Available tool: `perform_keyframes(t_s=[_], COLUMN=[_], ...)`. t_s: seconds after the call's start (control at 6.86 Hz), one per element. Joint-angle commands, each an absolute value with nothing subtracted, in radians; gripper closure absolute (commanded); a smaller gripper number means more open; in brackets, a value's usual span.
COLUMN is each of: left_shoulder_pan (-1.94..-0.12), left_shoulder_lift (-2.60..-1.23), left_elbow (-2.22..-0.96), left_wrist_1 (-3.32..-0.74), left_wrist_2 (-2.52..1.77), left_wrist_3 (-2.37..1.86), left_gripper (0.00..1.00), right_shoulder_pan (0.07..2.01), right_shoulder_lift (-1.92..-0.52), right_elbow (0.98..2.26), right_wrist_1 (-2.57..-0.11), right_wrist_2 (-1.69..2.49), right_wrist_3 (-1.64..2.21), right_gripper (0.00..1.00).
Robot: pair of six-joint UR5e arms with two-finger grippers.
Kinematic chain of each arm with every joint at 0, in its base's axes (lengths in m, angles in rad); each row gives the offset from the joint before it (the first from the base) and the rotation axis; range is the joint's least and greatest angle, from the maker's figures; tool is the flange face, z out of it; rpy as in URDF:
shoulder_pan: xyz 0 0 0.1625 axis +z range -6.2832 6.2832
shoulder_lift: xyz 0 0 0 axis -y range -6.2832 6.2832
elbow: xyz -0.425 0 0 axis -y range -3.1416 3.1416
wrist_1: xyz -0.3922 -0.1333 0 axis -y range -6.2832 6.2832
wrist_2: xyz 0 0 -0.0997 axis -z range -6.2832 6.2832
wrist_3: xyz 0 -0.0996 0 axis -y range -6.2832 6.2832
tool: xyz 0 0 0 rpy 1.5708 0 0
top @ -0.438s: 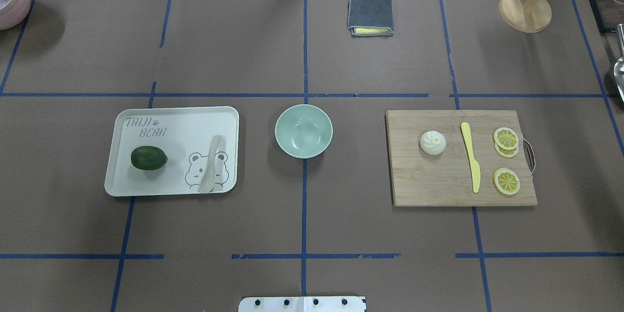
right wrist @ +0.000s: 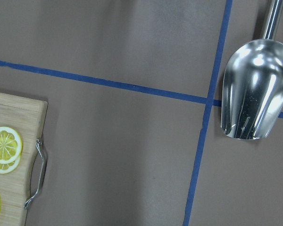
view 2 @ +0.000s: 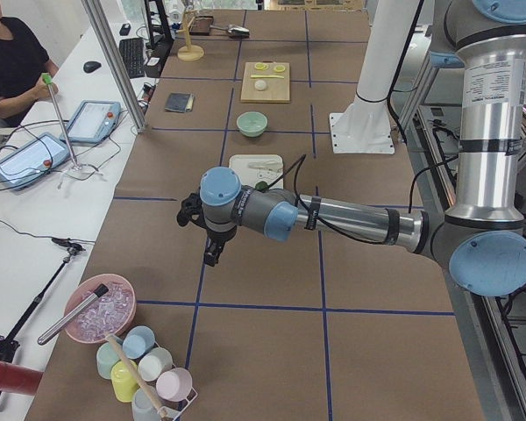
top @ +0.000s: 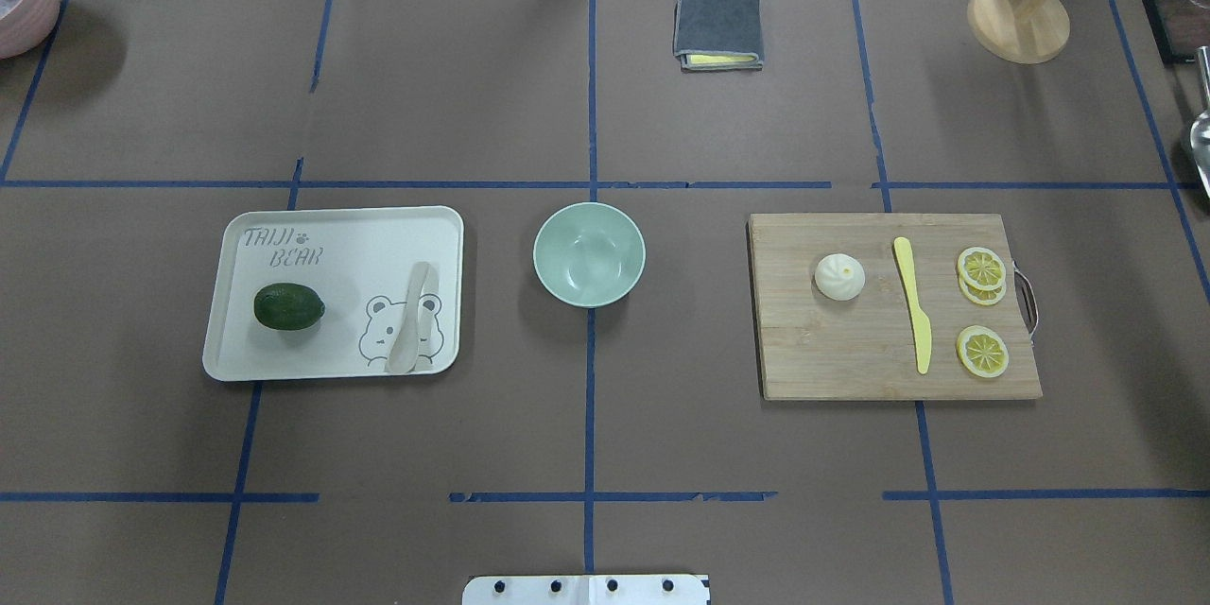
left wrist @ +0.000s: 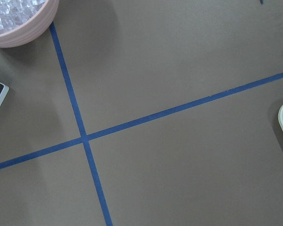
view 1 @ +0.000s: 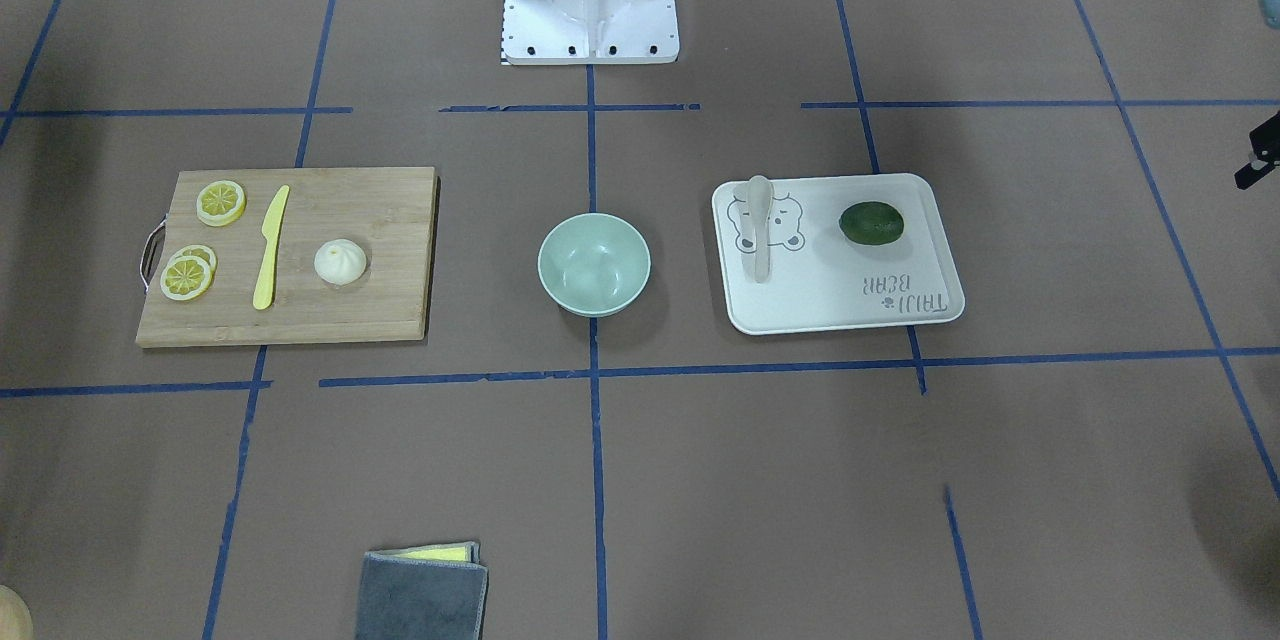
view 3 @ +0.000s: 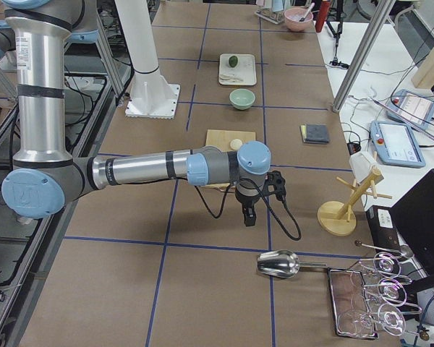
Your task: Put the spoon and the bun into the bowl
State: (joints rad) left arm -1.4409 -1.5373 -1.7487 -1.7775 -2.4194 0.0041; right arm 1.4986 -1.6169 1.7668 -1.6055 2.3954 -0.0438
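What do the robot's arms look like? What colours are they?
Both arms are shiny silver tubes with grey joints and round pale-blue caps. The left arm and the right arm each have black bands around the tube and a thin black cable looping along it. Each ends in a small black hand: the left hand and the right hand.

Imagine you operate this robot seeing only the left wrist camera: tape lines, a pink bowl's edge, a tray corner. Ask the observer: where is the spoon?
Observer: The spoon lies on the white tray, across its bear drawing, beside a dark green fruit.
Operator: And the bun?
Observer: The bun sits on the wooden cutting board, beside a yellow knife.
Operator: Is the bowl free?
Observer: The bowl stands empty between tray and board.
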Motion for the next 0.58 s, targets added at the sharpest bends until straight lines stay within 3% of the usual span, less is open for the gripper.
perform_keyframes(t_s=[0.0, 0.44], left_shoulder_pan=[-1.433, -1.361], left_shoulder_lift=[-1.54, -1.542], left_elbow=[-1.784, -1.799], left_wrist_1=[-1.775, -1.886], left_wrist_2=[-2.419, -2.454], left_wrist_3=[-0.001, -0.009], left_gripper=[0.0, 0.0], right_shoulder_pan=[1.499, 1.497], right_shoulder_lift=[-1.626, -1.621], right_elbow=[1.772, 1.738], right_wrist_1=[-1.6, -1.6], right_wrist_2=[2.396, 2.402], right_wrist_3=[-0.04, -0.043], right_gripper=[0.0, 0.0])
